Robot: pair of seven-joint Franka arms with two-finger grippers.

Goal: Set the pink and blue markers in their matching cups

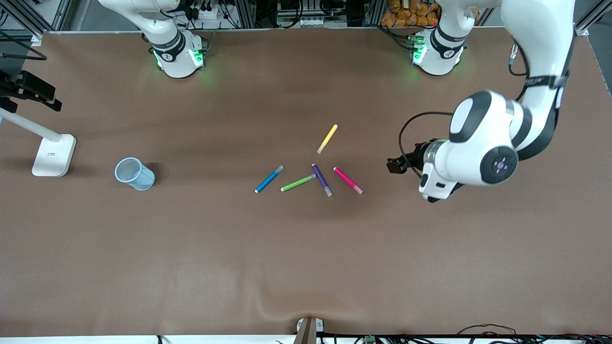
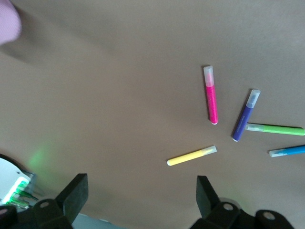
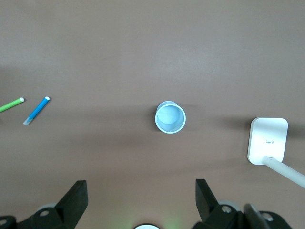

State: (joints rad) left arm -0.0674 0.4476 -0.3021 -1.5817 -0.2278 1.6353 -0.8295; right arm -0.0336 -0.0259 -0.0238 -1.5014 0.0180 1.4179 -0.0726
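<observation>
The pink marker (image 1: pixel 348 180) lies flat on the counter (image 1: pixel 306 267) among the pens at the middle, toward the left arm's end of that cluster, just beside the purple pen (image 1: pixel 322 180). The blue marker (image 1: pixel 269 179) lies at the cluster's other end, beside the green pen (image 1: pixel 298 183); the yellow pen (image 1: pixel 327 138) lies farther from the front camera. The blue cup (image 1: pixel 135 174) stands well apart toward the right arm's end. A pale pink shape (image 2: pixel 8 23) at the corner of the left wrist view may be the pink cup. The left hand (image 2: pixel 138 193) hangs open over the counter near the pink marker; the right hand (image 3: pixel 140 195) waits open above the blue cup. Nothing is grasped yet, so the first pick-up seems in hand: the left hand should come down astride the pink marker's barrel, clear of the purple pen
</observation>
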